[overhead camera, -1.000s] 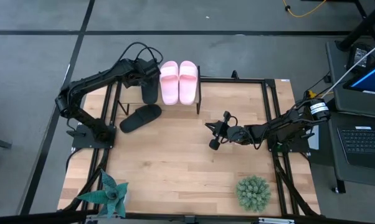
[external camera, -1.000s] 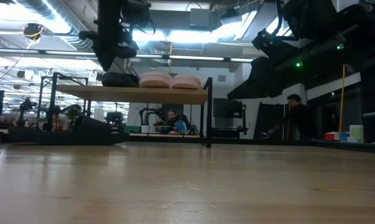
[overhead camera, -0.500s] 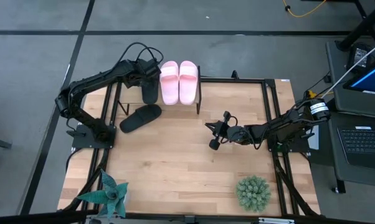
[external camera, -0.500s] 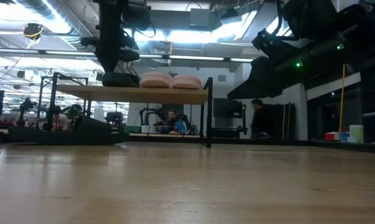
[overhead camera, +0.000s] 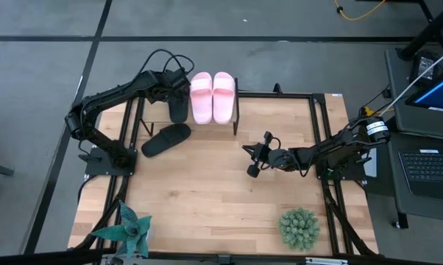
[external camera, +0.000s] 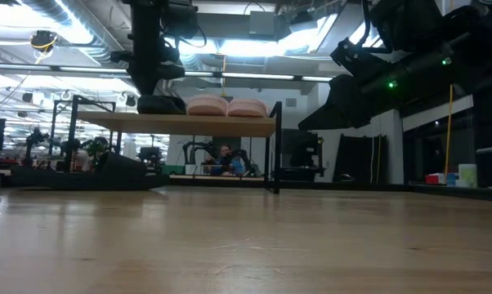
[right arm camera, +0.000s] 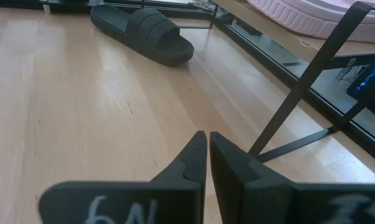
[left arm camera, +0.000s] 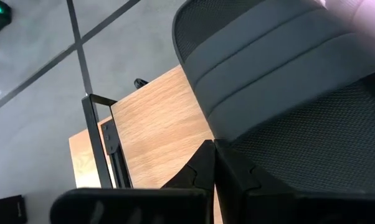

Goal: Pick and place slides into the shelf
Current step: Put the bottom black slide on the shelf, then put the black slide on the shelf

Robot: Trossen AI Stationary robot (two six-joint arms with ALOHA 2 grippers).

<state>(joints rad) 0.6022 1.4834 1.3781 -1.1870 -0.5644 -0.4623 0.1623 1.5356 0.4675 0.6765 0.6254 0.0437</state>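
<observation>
The shelf (overhead camera: 151, 110) stands at the table's far left. Two pale pink slides (overhead camera: 210, 96) lie side by side on its plank, and one black slide (overhead camera: 177, 109) lies just left of them, sole down; it also shows in the low view (external camera: 160, 104). My left gripper (left arm camera: 212, 149) is shut and comes down at this slide's left side from above (external camera: 152, 77). A second black slide (overhead camera: 166, 138) lies on the table in front of the shelf. My right gripper (overhead camera: 251, 160) is shut and empty, hovering over the table's middle right. My left gripper has its shut fingertips against the black slide's long side edge (left arm camera: 228, 140), the side away from the pink pair, near the strap. The fingers slant down from above. The slide lies flat on the shelf plank (left arm camera: 156, 130).
The shelf's thin black legs (right arm camera: 299, 93) stand behind the loose black slide (right arm camera: 142, 31). Two potted plants stand at the table's near edge, one left (overhead camera: 126, 230) and one right (overhead camera: 300, 227). A laptop sits beyond the table's right edge.
My left gripper has moved a little toward the table's right, and the whole shelf has shifted with it, carrying the black slide and the pink pair along. My right arm has kept still.
</observation>
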